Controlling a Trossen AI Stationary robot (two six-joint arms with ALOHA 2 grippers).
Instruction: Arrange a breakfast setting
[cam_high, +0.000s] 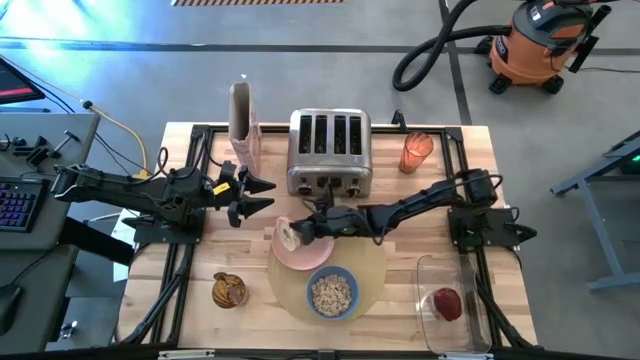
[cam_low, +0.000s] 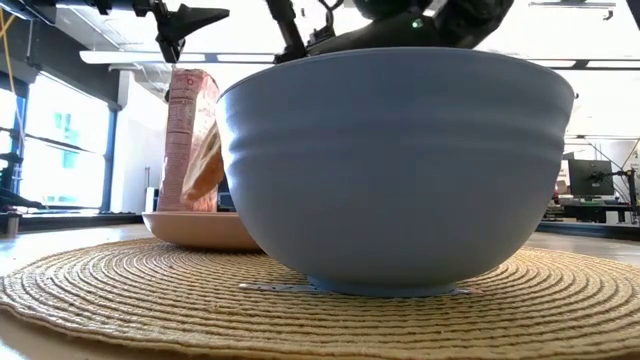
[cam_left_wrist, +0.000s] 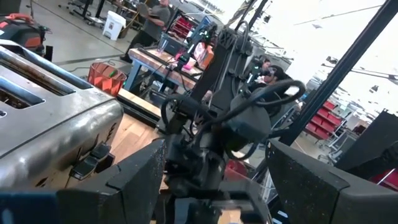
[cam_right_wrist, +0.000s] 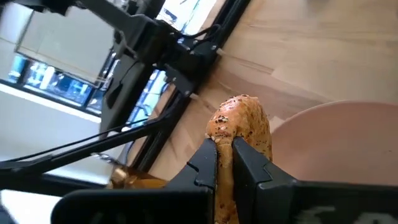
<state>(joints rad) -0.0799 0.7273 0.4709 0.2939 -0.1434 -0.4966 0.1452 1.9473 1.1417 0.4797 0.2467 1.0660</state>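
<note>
A pink plate lies on the far part of the round tan placemat. A blue bowl of cereal stands on the mat's near part. My right gripper is shut on a bagel half over the plate's left rim. My left gripper is open and empty in the air left of the toaster's front, beyond the plate's left side. A red fruit lies in a clear container at the near right. The spoon does not show. My right gripper pinches the bagel half between its two fingers, across its thickness at the edge nearest the gripper. The fingers come about level from the table's right. The bagel stands on edge over the plate's left rim; whether it touches the plate, I cannot tell.
A four-slot steel toaster stands at the far middle, an orange cup to its right and a tall cereal box to its left. A small brown item lies at the near left. The clear container sits at the near right.
</note>
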